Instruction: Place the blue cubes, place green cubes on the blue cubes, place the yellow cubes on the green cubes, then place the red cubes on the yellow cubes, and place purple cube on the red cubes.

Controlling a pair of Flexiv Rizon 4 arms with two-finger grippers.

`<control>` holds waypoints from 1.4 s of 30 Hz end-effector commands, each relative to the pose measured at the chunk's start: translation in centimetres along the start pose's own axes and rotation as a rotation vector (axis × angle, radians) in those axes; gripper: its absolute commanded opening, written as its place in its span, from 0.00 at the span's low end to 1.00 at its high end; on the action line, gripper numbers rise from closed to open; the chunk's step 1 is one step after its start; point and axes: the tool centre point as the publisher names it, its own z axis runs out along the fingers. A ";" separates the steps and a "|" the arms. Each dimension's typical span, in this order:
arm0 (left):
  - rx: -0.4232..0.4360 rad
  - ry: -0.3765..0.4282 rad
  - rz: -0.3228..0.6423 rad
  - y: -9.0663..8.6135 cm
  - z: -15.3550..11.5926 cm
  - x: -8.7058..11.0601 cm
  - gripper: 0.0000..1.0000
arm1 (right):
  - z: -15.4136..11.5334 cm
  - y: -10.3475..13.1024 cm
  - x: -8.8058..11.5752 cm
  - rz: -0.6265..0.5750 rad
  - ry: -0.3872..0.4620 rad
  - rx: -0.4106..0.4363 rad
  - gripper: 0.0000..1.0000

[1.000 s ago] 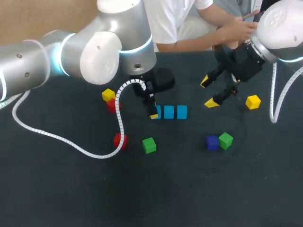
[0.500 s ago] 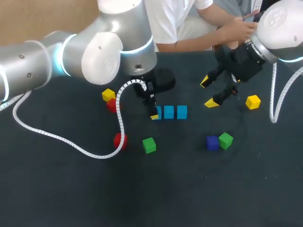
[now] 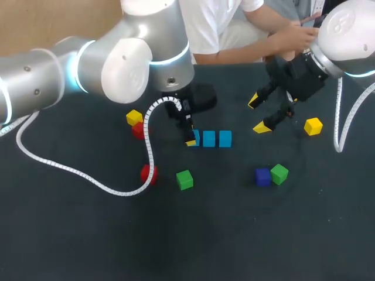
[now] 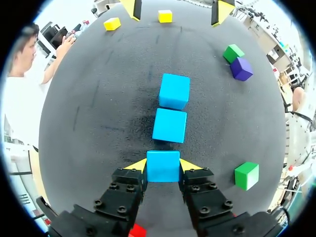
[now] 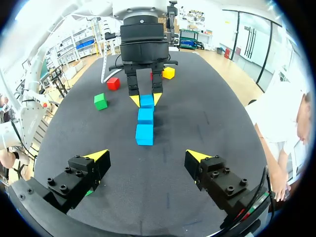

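Three blue cubes stand close together on the dark table (image 3: pixel 234 234), and they make one straight row of blue cubes (image 3: pixel 209 139). The left arm (image 3: pixel 117 58) is low over the left end of this row. The left jaws are narrow and hold the end blue cube (image 4: pixel 163 166). One yellow tip presses on each side of it, and the cube sits on the table in line with the other two. The right arm (image 3: pixel 345 29) hangs beyond the right end of the row, apart from it. The right jaws stand wide with nothing between them.

On the robot's side of the row lies a green cube (image 3: pixel 184 180), and a red cube (image 3: pixel 147 174) is near it, partly under the white cable (image 3: pixel 88 175). Also on this side, past the row's right end, a purple cube (image 3: pixel 263 176) and a second green cube (image 3: pixel 279 173) lie just beside each other. Beyond the row's left end a yellow cube (image 3: pixel 134 117) sits against a second red cube (image 3: pixel 139 130). Another yellow cube (image 3: pixel 313 126) lies well beyond the row's right end.
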 end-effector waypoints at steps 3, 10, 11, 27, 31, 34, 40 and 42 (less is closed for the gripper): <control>0.011 0.006 0.002 0.4 0.2 -0.2 0.00 | 0.0 0.1 0.0 -0.001 -0.001 0.002 1.00; 0.015 0.006 -0.005 0.3 0.4 0.0 0.00 | 0.0 0.1 0.0 -0.001 -0.001 0.002 1.00; 0.016 0.007 -0.005 0.4 0.5 0.0 0.00 | 0.0 0.1 0.0 -0.001 -0.001 0.002 1.00; 0.011 0.004 0.001 0.6 0.6 -0.2 0.14 | 0.0 0.1 0.0 -0.001 -0.001 0.002 1.00; 0.018 -0.004 -0.010 0.6 0.6 -0.1 1.00 | 0.0 0.1 0.0 -0.001 -0.001 0.002 1.00; 0.018 -0.009 -0.016 0.4 0.5 0.2 1.00 | 0.0 0.1 0.0 -0.001 -0.001 0.002 1.00; 0.016 -0.012 -0.033 0.2 0.3 0.7 1.00 | 0.0 0.1 0.0 -0.001 -0.001 0.002 1.00; 0.012 -0.017 -0.036 0.1 0.2 0.9 1.00 | 0.0 0.1 0.0 -0.001 -0.001 0.002 1.00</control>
